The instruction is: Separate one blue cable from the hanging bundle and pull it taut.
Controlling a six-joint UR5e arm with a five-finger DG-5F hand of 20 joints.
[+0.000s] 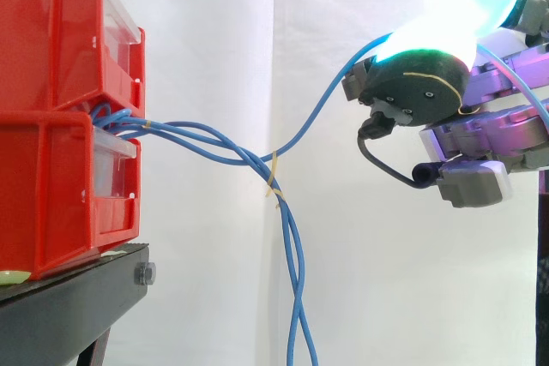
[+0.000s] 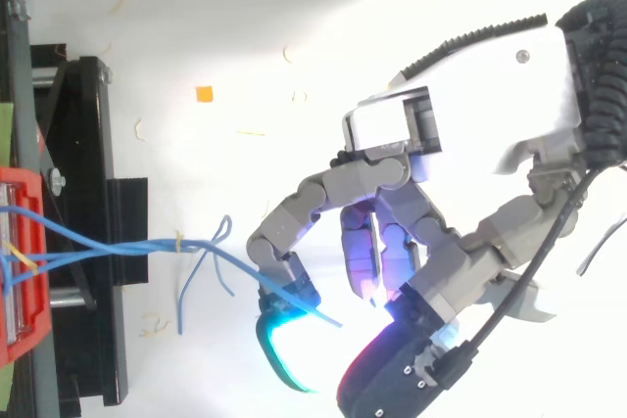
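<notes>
Fingers (image 2: 284, 240) grip blue cable (image 1: 309, 126); contact hidden.

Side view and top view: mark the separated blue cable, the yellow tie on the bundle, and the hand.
separated blue cable (image 1: 326, 96), side view, middle of its rising stretch.
yellow tie (image 1: 272, 179), side view, middle of its strip.
hand (image 2: 392, 134), top view, the pale palm housing.

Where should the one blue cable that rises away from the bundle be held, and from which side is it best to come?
Grip the blue cable on its rising span, right of the yellow tie, coming from the side away from the red bins. There it stands apart from the hanging strands, so nothing else gets caught. The hand curls its fingers on its upper end.
</notes>
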